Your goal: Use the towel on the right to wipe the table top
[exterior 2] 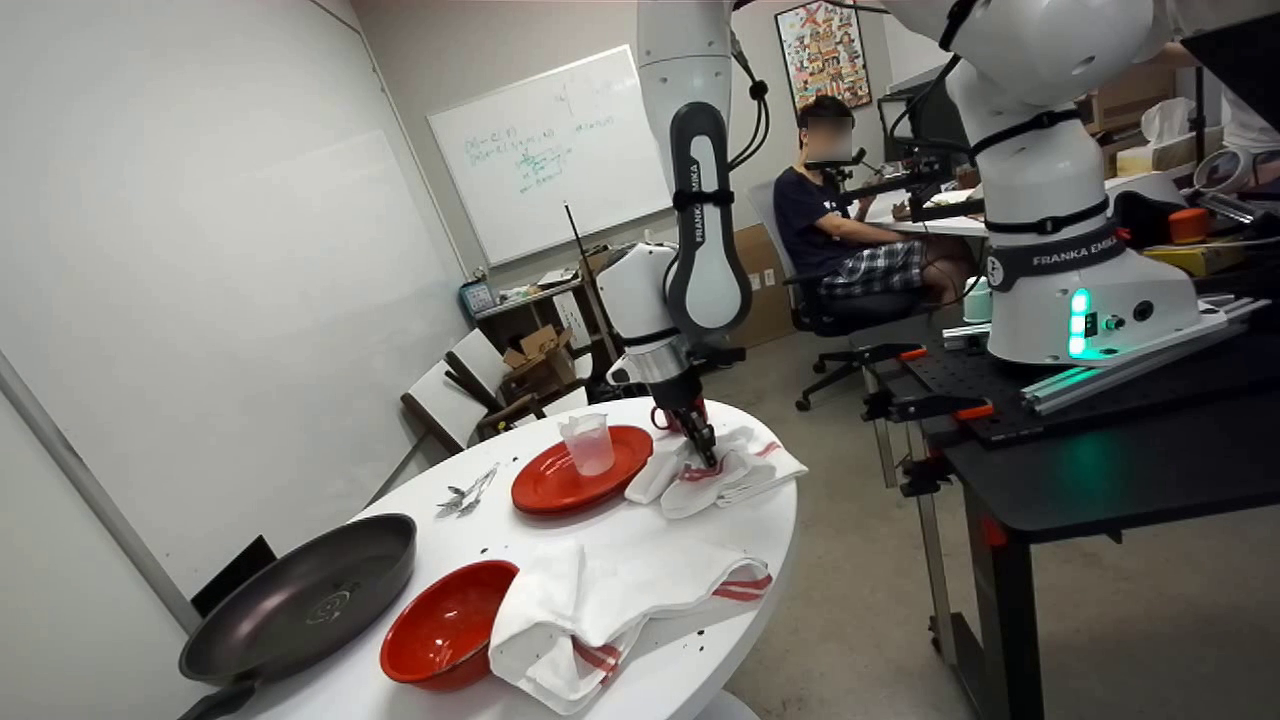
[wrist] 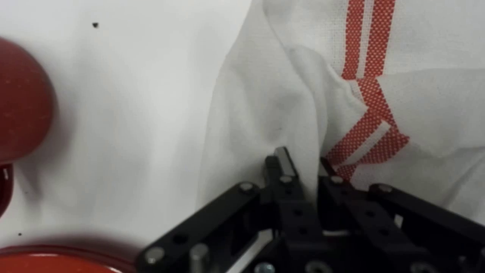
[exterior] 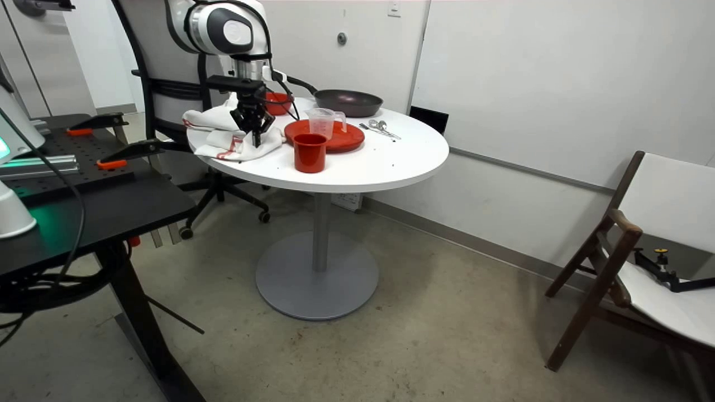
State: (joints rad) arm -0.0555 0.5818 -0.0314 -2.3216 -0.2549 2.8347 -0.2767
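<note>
The round white table top [exterior: 396, 159] stands on a grey pedestal. On it lies the towel [exterior 2: 690, 490], white with red stripes, crumpled near the edge toward the robot's desk. My gripper [wrist: 304, 159] points down into this cloth, and a raised fold passes between the fingers [wrist: 285, 161], which are closed on it. In both exterior views the gripper [exterior: 257, 139] reaches down to the fabric from above. The tip of the right finger is partly covered by cloth. Dark specks [wrist: 95, 25] dot the bare table beside the towel.
Beside the held cloth are a red mug [exterior: 310, 157] and red plate [exterior: 349, 141] bearing a clear measuring cup [exterior: 320, 124]. A second striped towel [exterior 2: 640, 595] touches a red bowl [exterior 2: 445, 635]. Farther off are a dark pan [exterior 2: 320, 590] and cutlery [exterior 2: 465, 495]. A black desk [exterior: 111, 206] adjoins.
</note>
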